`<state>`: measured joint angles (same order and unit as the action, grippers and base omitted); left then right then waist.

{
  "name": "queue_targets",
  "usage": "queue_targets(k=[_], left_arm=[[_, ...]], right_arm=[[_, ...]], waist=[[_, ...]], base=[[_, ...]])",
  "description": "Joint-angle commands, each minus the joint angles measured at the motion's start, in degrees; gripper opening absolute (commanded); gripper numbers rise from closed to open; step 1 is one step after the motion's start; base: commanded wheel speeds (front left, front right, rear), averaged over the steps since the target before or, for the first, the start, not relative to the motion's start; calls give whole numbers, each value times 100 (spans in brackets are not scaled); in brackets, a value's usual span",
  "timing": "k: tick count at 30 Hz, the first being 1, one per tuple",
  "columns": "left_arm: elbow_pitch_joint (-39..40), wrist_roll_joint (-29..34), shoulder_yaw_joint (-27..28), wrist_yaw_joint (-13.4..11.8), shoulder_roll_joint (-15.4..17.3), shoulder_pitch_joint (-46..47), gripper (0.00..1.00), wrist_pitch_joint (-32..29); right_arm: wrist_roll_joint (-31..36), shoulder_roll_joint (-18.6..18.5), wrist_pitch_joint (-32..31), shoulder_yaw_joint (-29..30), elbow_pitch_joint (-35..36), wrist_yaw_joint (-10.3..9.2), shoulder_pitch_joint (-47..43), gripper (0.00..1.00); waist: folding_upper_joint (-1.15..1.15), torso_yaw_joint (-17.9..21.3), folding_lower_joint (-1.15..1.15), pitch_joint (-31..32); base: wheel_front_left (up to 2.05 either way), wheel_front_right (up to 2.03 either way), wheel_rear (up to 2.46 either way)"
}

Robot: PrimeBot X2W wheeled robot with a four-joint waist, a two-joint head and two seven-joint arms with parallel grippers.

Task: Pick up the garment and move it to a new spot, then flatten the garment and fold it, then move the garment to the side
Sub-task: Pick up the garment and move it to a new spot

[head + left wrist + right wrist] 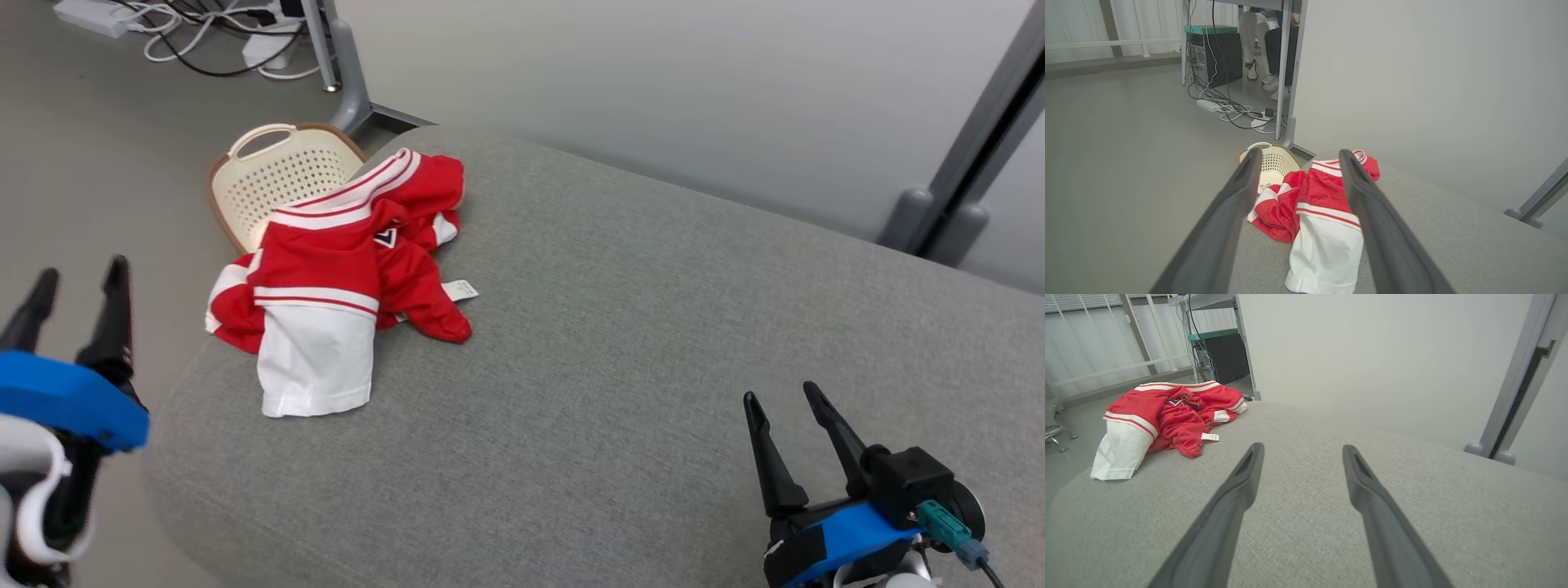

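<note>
A crumpled red and white garment lies at the far left end of the grey cushioned surface, part of it hanging over the left edge. My left gripper hangs open off the surface's left side, well short of the garment, which shows between and beyond its fingers. My right gripper stands open low over the right part of the surface, empty, far from the garment.
A cream perforated basket sits on the floor just behind the garment's end of the surface. Cables and power strips lie by a desk leg. A person's legs show under the desk. A grey post rises at far right.
</note>
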<state>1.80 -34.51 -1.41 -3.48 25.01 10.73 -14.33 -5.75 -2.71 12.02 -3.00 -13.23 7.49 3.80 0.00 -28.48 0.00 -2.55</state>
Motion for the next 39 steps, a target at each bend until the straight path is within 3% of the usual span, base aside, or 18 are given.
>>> queue_targets(k=[1, 15, 21, 25, 31, 32, 33, 34, 39], left_arm=[[-103, -73, 54, 34, 69, 219, 100, -112], [-1854, -1246, 1037, 231, 955, 1412, 100, -1220], [-2382, -1658, 1224, 541, 1039, 1659, 100, -1351], [-2646, -1901, 1214, 653, 912, 1772, 100, -1487], [-3065, -2175, 1004, 573, 765, 1758, 100, -2179], [-3099, -2166, 942, 563, 766, 1718, 95, -2280], [-3107, -2126, 893, 576, 793, 1692, 31, -2325], [-3101, -2100, 886, 593, 798, 1685, 0, -2279], [-3019, -1866, 857, 713, 995, 1787, 0, -1946]], right_arm=[[39, -36, -32, 28, 62, 1, 10, 100], [419, -30, -432, 229, 1121, 1, 418, 100], [467, -28, -482, 297, 1394, 1, 514, 100], [450, -27, -495, 316, 1472, 2, 572, 100], [348, -27, -431, 304, 1415, 2, 673, 100], [336, -27, -411, 291, 1385, 2, 679, 100], [291, -27, -401, 281, 1363, 2, 684, 100], [270, -27, -385, 271, 1333, 2, 688, 100], [149, -28, -274, 232, 1145, 2, 691, 100]], waist=[[0, 267, 0, -253], [0, 1698, 0, -1872], [0, 2019, 0, -2343], [0, 2134, 0, -2538], [0, 2235, 0, -2566], [0, 2249, 0, -2531], [0, 2259, 0, -2495], [0, 2267, 0, -2450], [0, 2277, 0, -2103]], base=[[0, 0, 0], [0, 0, 0], [0, 0, 0], [0, 0, 0], [0, 0, 0], [0, 0, 0], [0, 0, 0], [0, 0, 0], [0, 0, 0]])
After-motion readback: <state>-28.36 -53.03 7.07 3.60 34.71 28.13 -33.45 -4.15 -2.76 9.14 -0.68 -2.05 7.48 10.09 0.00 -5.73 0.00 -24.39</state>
